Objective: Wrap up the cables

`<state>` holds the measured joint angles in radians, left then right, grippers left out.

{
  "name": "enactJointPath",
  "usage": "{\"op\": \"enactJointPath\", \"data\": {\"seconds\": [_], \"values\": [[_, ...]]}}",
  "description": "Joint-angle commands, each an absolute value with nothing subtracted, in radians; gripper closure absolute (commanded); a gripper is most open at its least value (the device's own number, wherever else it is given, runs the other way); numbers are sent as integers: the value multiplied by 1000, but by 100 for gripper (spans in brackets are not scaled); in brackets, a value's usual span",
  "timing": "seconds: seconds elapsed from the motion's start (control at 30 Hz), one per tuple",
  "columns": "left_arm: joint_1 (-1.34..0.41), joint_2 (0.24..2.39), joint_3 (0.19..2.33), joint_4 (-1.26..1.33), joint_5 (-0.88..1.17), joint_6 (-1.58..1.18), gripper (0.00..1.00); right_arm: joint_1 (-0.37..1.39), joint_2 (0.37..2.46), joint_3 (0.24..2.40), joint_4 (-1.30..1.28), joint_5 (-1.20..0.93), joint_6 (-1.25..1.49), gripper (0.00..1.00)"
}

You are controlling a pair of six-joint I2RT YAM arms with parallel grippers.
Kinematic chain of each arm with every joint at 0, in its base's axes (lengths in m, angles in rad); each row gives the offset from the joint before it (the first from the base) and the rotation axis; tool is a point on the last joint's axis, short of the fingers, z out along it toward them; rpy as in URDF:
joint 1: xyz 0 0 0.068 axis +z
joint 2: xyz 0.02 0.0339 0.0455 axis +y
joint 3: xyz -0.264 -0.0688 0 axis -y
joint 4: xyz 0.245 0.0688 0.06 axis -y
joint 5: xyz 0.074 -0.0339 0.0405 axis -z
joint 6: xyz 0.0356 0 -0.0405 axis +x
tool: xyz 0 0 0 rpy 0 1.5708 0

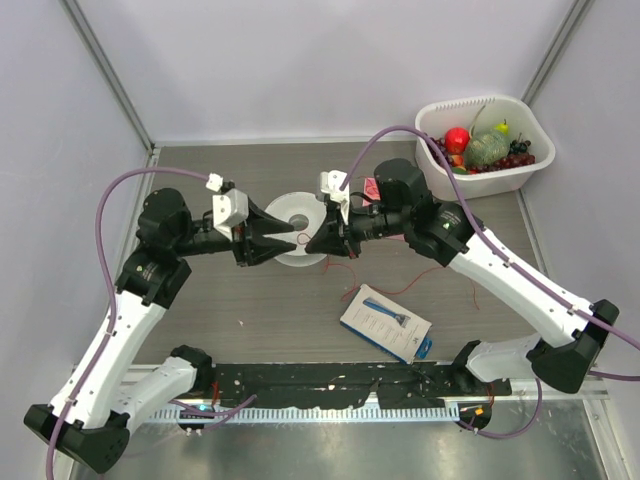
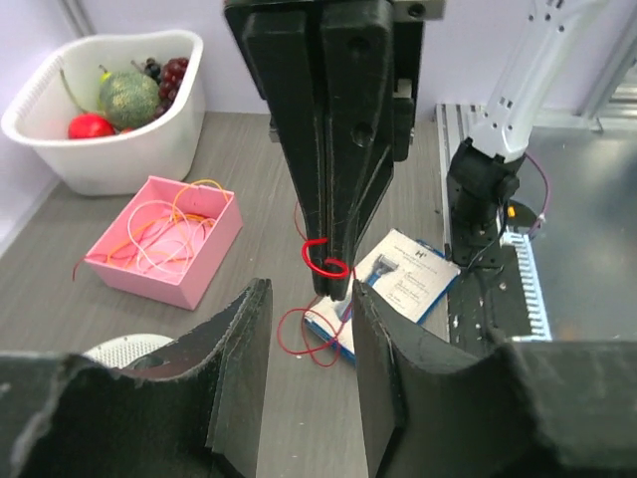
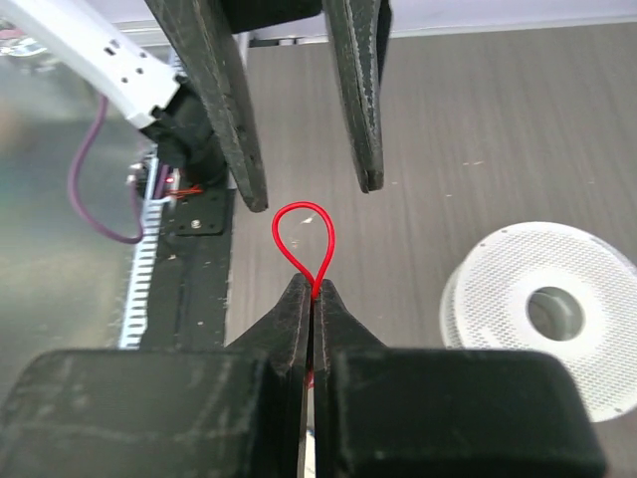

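right gripper (image 3: 315, 289) pinches the wire (image 3: 303, 205) beside the spool (image 3: 518, 259), loop out so the spread left gripper (image 3: 311, 189) can probably grab it

The wire (image 3: 302, 206) is hair-thin, red and limp. A small teardrop loop rises from the pinched tips of the right gripper (image 3: 314, 291); the rest trails in loose curves onto the middle of the table (image 1: 250, 300).
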<state>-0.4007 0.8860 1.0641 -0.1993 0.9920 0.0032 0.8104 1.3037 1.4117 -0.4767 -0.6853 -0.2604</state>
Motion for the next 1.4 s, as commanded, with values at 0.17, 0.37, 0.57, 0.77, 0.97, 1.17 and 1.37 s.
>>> {"op": "enactJointPath", "data": {"seconds": [0.17, 0.37, 0.57, 0.77, 0.97, 1.17, 1.37], "values": [[-426, 884, 1078, -284, 1155, 325, 59, 813, 1318, 1448, -494, -836, -137, 99], [-523, 873, 1057, -284, 1010, 350, 54, 813, 1316, 1427, -445, -831, -80, 100], [-534, 870, 1060, -273, 948, 367, 64, 813, 1316, 1411, -425, -838, -51, 99], [-534, 848, 1042, -232, 897, 370, 64, 813, 1313, 1408, -423, -847, -40, 99], [-534, 807, 1005, -175, 868, 396, 63, 813, 1307, 1394, -423, -848, -23, 99], [-548, 801, 1003, -173, 879, 410, 57, 813, 1312, 1387, -403, -835, -2, 99], [-561, 804, 1006, -190, 877, 422, 57, 813, 1318, 1388, -390, -825, 40, 99]]}}
